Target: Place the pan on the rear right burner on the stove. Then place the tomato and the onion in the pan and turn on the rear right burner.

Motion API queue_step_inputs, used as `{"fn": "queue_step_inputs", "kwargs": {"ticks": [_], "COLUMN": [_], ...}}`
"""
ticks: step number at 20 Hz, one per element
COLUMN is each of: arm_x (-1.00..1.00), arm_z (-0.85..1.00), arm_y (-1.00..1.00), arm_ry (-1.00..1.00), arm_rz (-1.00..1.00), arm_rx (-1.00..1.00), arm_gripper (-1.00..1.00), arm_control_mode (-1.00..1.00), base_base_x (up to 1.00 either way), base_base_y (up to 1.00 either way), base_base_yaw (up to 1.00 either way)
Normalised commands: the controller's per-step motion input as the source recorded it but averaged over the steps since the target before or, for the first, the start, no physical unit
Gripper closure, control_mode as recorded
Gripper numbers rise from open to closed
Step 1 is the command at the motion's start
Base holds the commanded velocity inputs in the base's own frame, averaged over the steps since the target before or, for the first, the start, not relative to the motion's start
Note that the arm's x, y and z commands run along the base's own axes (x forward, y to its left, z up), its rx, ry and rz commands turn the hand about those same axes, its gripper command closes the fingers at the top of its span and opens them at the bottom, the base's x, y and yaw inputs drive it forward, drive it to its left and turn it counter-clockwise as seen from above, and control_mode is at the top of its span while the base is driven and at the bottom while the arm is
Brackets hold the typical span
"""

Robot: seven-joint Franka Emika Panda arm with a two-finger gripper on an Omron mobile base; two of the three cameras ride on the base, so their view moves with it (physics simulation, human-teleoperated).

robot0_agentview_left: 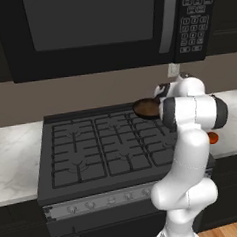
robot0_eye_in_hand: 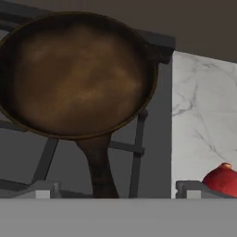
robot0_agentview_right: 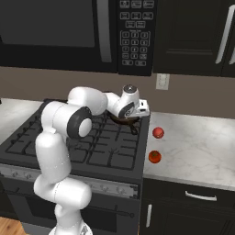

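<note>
pan [robot0_eye_in_hand: 76, 74]: dark rim, mottled brown inside, matt, looks like worn seasoned metal; handle [robot0_eye_in_hand: 99, 169] dull brown-black.
stove [robot0_agentview_left: 70, 191]: black matt top, grates [robot0_agentview_left: 92, 150] look like cast iron, flat black and slightly coarse; front strip [robot0_agentview_left: 96, 202] brushed silver metal with small grey knobs.
counter [robot0_agentview_right: 202, 147]: white marble look with grey veins, smooth, faint sheen.
microwave [robot0_agentview_left: 94, 27]: black, glossy door, satin frame.
tomato [robot0_agentview_right: 158, 132]: smooth red skin, small highlight.
onion [robot0_agentview_right: 154, 157]: deep pinkish red, smooth, slight shine.
cabinets [robot0_agentview_right: 193, 206]: dark, matt, with silver metal handles.
wall [robot0_agentview_left: 63, 94]: flat brown, matt.
</note>
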Motion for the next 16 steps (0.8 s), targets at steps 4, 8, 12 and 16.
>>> {"fn": "queue_step_inputs", "kwargs": {"ticks": [4,8,12,16], "arm_x": [-0.28,-0.09,0.00,0.00], "arm_z": [0.01,0.21,0.40,0.12], "arm_y": [-0.45,-0.63,-0.60,-0.46], "arm_ry": [-0.01,-0.05,-0.05,0.00], "arm_rz": [-0.11,-0.12,-0.09,-0.07], "arm_rx": [0.00,0.00,0.00,0.04], "arm_gripper": [-1.00,-1.00,-1.00,-1.00], "arm_control_mode": [-1.00,-1.00,-1.00,-1.00], "base_base_x": [0.00,0.00,0.00,0.00], "base_base_y": [0.00,0.00,0.00,0.00], "base_base_yaw": [0.00,0.00,0.00,0.00]}}
